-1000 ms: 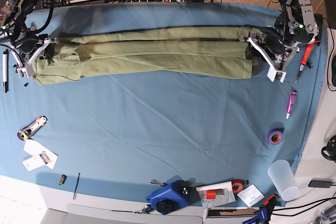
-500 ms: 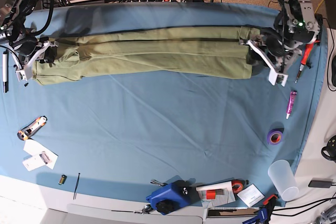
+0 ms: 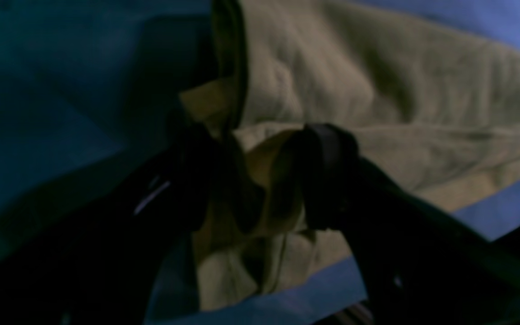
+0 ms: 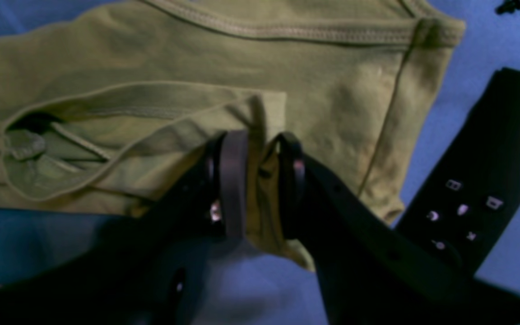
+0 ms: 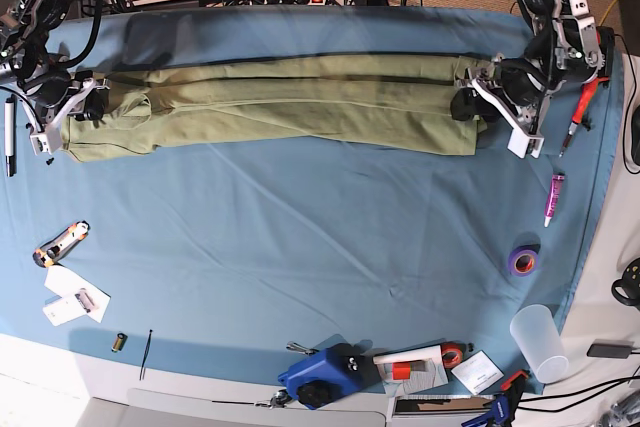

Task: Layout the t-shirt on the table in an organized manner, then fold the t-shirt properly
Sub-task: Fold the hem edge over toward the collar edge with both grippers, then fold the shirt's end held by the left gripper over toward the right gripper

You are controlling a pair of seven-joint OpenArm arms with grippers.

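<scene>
On the base view's left, the shirt is pinched at one end by the right gripper, little changed. Folded lengthwise, it lies across the table. Its other end, between the left gripper's part-open fingers, has been drawn slightly inward, easing tension.
</scene>
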